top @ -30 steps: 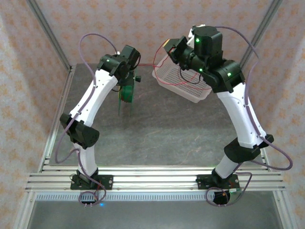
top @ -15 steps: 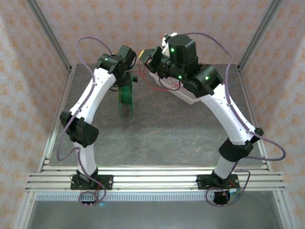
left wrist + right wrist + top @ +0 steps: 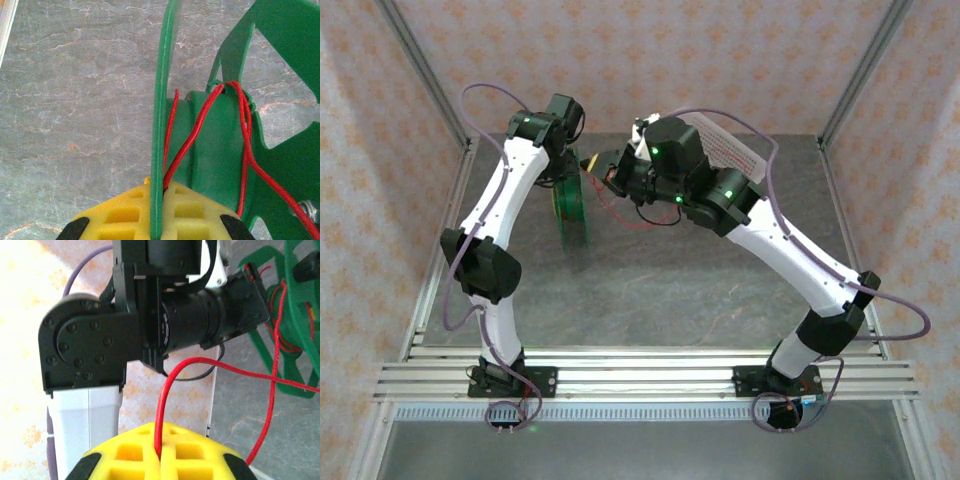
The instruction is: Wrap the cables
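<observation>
Left wrist view first: your left claw is clamped tight on the rim of one flange of the green spool, holding it on edge over the table. Whether the spool rests on the table, I can't tell. The red cable crosses the hub in only a few loose strands, so I'd call this early in the winding.

Over to the right wrist view: your right claw is pinched shut on the cable. It arcs up out of the yellow pads and runs off right toward the spool. A second strand drops from the spool, crosses that run and heads down toward the table. From the top camera, the two claws sit close together left of the table's centre, with slack cable under the right arm.

So the step in hand, by my reading, is laying another turn. You'll want to carry the pinched strand around the hub, between the flanges, with light tension. Watch the flange cut-outs and the crossing strands: a snag there could spoil the wrap.
</observation>
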Motion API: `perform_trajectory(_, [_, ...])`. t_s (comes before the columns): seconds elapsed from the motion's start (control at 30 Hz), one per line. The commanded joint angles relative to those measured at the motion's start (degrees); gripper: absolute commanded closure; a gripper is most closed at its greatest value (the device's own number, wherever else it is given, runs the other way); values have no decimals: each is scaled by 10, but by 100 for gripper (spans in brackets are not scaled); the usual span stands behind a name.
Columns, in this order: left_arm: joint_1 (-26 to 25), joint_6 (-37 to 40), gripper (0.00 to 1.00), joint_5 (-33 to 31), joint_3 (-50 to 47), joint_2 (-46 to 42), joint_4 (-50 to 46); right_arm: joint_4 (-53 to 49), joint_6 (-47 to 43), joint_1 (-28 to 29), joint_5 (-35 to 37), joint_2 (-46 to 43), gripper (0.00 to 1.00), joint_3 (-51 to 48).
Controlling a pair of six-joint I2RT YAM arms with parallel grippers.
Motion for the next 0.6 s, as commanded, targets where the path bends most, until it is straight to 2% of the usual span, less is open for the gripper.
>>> perform_trajectory(0.0, [24, -37, 100, -41, -10, 10, 34, 66, 9, 25, -74, -44, 100, -7])
perform_trajectory(0.3, [41, -51, 100, -23, -15, 16, 46, 106, -59, 62, -179, -32, 100, -57])
perform_trajectory(0.57, [97, -77, 100, 42, -25, -17, 94, -9, -144, 64, -85, -129, 100, -180])
